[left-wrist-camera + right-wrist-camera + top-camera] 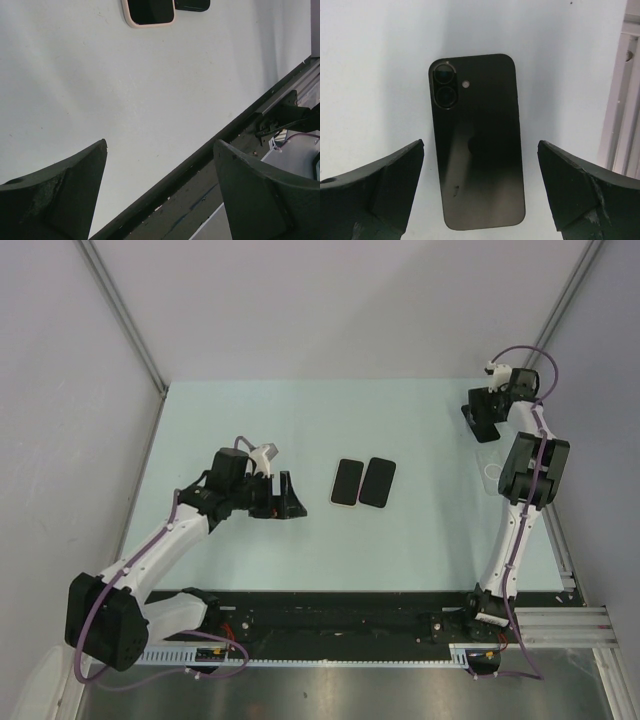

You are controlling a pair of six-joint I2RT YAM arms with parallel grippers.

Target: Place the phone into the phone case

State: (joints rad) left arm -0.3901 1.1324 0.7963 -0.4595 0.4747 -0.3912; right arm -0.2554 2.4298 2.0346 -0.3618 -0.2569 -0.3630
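My right pincer (481,144) stands wide, gripping nothing. The black phone (476,125) lies back-up on the table (375,60) straight beneath it, long axis square to my closing line, so I'd judge I close on its long edges. The pink-rimmed phone (347,483) sits well to the left, nearer the left arm (180,530).

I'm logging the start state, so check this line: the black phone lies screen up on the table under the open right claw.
One thing is wrong: the phone lies back up, its two lenses showing, as the right wrist view shows. The rest stands: it is black, on the table, under the open right claw.
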